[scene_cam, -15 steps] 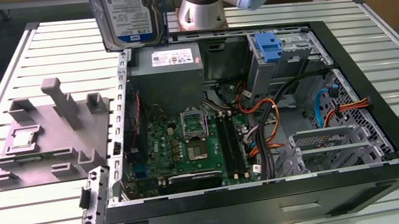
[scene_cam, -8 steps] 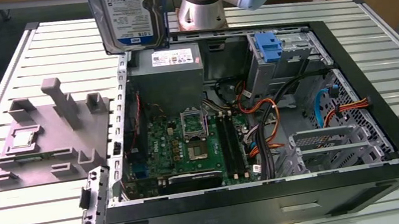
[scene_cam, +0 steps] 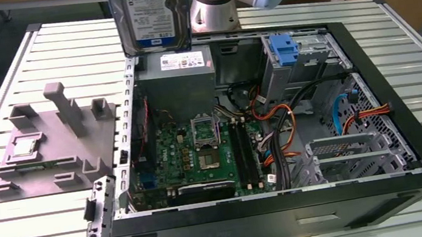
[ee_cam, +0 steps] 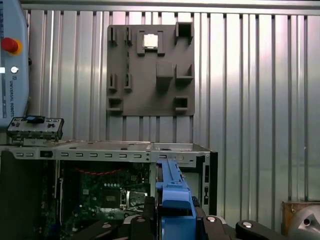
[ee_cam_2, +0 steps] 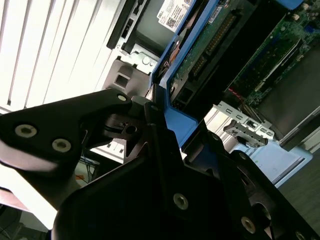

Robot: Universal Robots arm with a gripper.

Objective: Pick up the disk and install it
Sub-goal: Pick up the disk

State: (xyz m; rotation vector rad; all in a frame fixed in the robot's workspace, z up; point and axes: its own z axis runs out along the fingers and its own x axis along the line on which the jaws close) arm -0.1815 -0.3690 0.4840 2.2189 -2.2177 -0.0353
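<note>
- Close to the wrist cameras, the black metal gripper point(ee_cam: 171, 209) is clamped tight on the disk point(scene_cam: 150, 13), with a smooth blue plastic rail in its grip.
- Flat and box-shaped, the disk hangs upright over the open black computer case point(scene_cam: 288, 203).
- Inside the case lies a bumpy green board point(scene_cam: 199, 151).
- Farther off, a blocky grey holder point(ee_cam: 150, 70) sits on the ribbed silver table point(ee_cam: 250, 100).
</note>
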